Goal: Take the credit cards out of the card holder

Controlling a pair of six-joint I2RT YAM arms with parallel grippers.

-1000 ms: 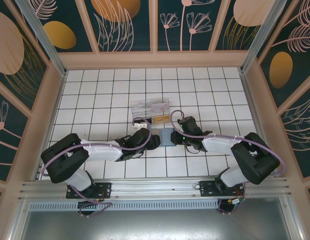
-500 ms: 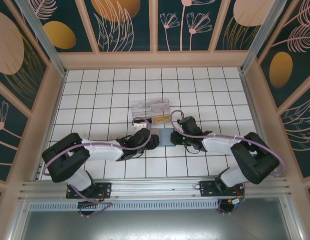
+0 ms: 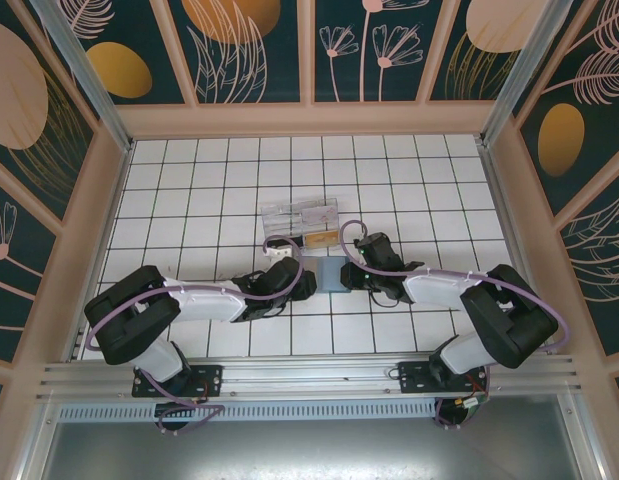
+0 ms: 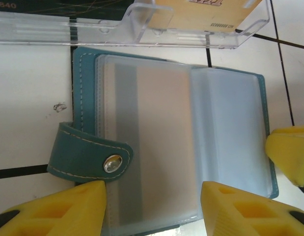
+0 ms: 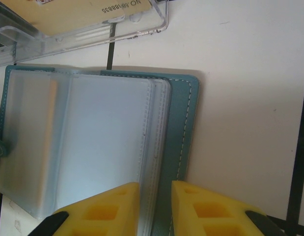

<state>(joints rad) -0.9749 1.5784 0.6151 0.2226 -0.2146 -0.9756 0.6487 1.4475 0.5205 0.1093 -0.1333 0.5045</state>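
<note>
The card holder [image 3: 332, 274] lies open on the white tiles between my two grippers, teal outside with frosted clear sleeves [image 4: 230, 132] inside. A pale credit card [image 4: 156, 142] with a grey stripe shows through the left sleeve, next to the snap strap [image 4: 88, 155]. My left gripper [image 4: 154, 209] is open, its yellow fingers either side of that sleeve's near edge. Its place from above is at the holder's left [image 3: 311, 283]. My right gripper [image 5: 155, 209] is shut on the card holder's [image 5: 107, 142] right edge, with sleeve seams and teal cover between the fingers. It sits right of the holder [image 3: 351, 272].
A clear plastic compartment box [image 3: 300, 222] stands just behind the holder, with a tan card [image 4: 206, 12] inside; its wall [image 5: 142, 27] nearly touches the holder's far edge. One right finger [image 4: 289, 152] shows at the holder's right edge in the left wrist view.
The left gripper's jaws have narrowed slightly around the sleeve. The right arm and the card holder have stayed put.
</note>
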